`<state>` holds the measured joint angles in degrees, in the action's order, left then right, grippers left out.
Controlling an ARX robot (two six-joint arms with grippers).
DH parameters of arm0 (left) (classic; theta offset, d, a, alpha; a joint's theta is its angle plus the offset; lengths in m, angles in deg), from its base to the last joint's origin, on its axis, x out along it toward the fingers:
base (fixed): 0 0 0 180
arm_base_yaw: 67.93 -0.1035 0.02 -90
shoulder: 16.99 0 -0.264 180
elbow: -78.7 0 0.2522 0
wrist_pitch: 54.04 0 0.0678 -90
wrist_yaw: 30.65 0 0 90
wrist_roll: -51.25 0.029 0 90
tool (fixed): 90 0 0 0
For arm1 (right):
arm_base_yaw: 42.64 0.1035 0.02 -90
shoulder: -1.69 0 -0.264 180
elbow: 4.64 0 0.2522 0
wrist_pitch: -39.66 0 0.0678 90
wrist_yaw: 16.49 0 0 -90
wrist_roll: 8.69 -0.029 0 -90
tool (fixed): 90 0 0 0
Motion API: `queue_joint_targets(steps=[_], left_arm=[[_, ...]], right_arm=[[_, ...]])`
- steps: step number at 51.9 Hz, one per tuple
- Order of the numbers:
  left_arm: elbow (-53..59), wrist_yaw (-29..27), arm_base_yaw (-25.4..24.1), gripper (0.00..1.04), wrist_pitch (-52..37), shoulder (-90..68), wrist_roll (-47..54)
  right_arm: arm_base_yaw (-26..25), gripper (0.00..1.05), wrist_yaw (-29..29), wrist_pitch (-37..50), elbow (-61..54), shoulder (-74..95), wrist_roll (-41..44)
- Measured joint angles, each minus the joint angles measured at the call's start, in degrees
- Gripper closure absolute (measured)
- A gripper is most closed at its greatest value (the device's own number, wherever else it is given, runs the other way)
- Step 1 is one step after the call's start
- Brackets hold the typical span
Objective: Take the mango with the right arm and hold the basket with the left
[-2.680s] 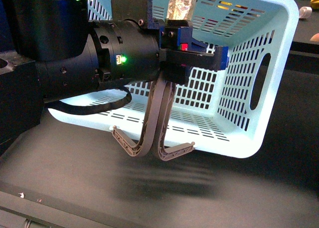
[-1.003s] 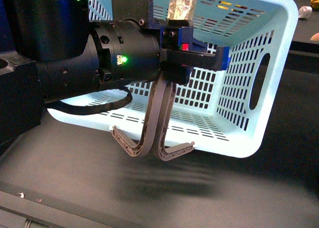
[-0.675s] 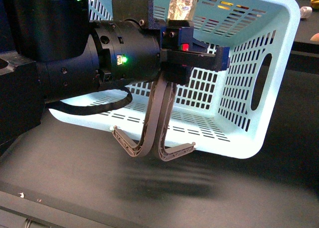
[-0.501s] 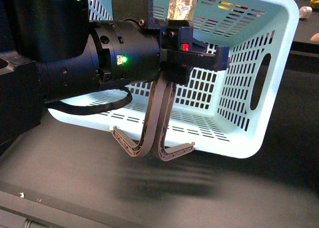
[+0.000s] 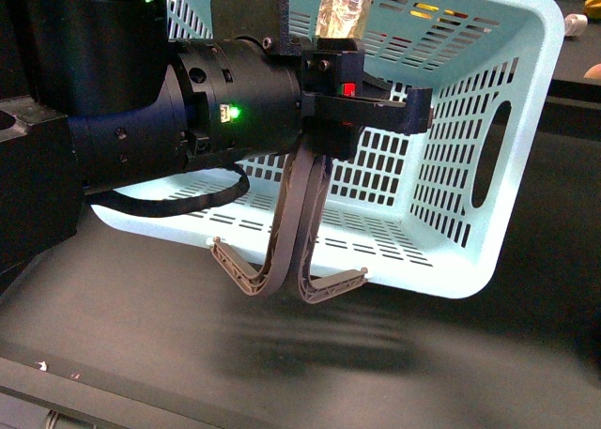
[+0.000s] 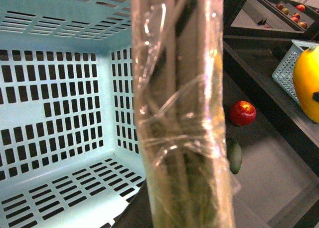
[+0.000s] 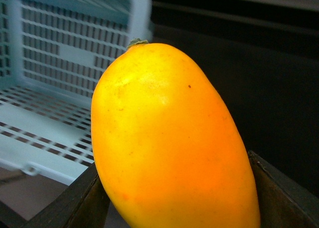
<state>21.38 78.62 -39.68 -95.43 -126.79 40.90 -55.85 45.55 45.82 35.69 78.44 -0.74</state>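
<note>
Looking at a mango (image 7: 169, 138) wedged upright in the right tool (image 7: 179, 195), pinched low on both flanks by the dark fingers (image 7: 82, 203), apparently up off the table (image 5: 141, 344) and just beside the basket (image 5: 526, 119). Peeks into the left wrist view as well. Seems firm and smooth-skinned, probably a bit slick and easy to bruise, so better to squeeze gently across the fat middle than near the tapered end. Meanwhile, seeing the left tool (image 5: 324, 138) clamped around the two grey handles (image 5: 300, 251), taped together and filling the left wrist view, basket dangling tilted from them. Looks light and fairly stiff but prone to swinging, so worth holding steady right at that taped bundle.
</note>
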Motion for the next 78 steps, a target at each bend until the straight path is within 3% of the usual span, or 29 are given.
queue_joint_targets(steps=[9, 15, 24, 37, 47, 62, 78], left_arm=[[0.0, -0.1, 0.0, 0.96, 0.0, 0.1, 0.0], [0.0, -0.1, 0.0, 0.96, 0.0, 0.1, 0.0], [0.0, 0.1, 0.0, 0.96, 0.0, 0.1, 0.0], [0.0, -0.1, -0.1, 0.96, 0.0, 0.1, 0.0], [0.0, -0.1, -0.1, 0.96, 0.0, 0.1, 0.0], [0.4, 0.0, 0.0, 0.96, 0.3, 0.1, -0.1], [0.4, -0.4, -0.1, 0.96, 0.3, 0.1, 0.0]], right_arm=[[16.8, 0.35, 10.2, 7.1, 2.3, 6.8, -8.9], [22.6, 0.35, 14.0, 10.4, 4.2, 11.5, -11.9], [27.0, 0.35, 18.0, 14.3, 8.2, 18.8, -15.4], [27.7, 0.34, 21.6, 18.4, 13.3, 27.3, -17.6], [28.0, 0.06, 23.3, 21.3, 15.6, 30.7, -18.4], [26.5, 0.08, 24.5, 24.8, 10.8, 22.7, -19.6], [20.9, 0.08, 26.4, 17.1, -2.4, -0.3, -21.0]])
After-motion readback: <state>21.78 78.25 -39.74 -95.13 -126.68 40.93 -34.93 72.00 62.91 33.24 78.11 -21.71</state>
